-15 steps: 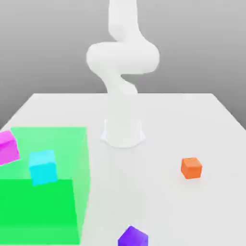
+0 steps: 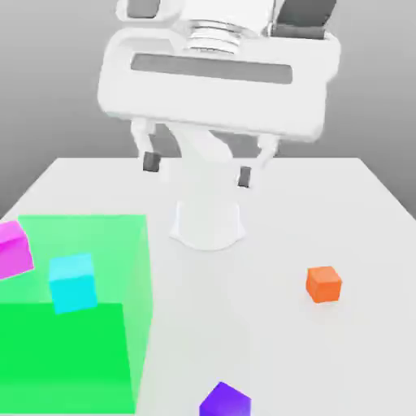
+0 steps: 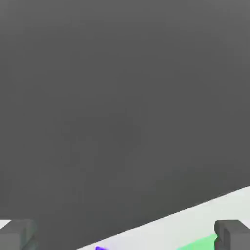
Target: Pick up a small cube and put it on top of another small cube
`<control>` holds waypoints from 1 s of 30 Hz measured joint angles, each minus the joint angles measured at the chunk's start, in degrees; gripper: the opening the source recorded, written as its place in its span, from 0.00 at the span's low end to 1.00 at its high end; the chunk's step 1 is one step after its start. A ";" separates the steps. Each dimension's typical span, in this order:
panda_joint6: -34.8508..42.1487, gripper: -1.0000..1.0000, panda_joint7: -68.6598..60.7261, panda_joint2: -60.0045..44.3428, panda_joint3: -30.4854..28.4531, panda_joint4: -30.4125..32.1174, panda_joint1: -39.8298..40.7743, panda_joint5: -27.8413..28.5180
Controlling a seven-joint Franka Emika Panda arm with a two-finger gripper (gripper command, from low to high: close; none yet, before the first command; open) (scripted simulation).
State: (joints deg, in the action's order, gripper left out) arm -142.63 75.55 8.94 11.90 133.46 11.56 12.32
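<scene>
Green box (image 2: 122,244) — cyan cube (image 2: 73,282) on top

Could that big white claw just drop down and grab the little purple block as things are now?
Probably yes. The gripper hangs open, high above the table, and the purple cube sits alone near the front edge with nothing touching or covering it. The green box stands off to its side.

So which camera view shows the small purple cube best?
The exterior view: the small purple cube sits at the table's near edge, its top and two side faces visible, though the picture's edge cuts its base. In the hand view, just a tiny purple corner peeks in.
</scene>
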 joint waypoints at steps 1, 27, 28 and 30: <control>-0.63 0.50 1.58 -2.07 0.12 0.10 0.12 0.56; -16.51 0.00 17.07 -34.97 -1.73 0.26 -2.33 -0.04; -15.11 0.00 16.45 -33.15 -1.07 0.65 -1.83 -0.89; -12.01 0.00 14.98 -29.11 -0.03 1.56 -1.21 -2.87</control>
State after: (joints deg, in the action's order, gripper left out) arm -154.64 90.53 -20.18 11.87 135.02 10.35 9.45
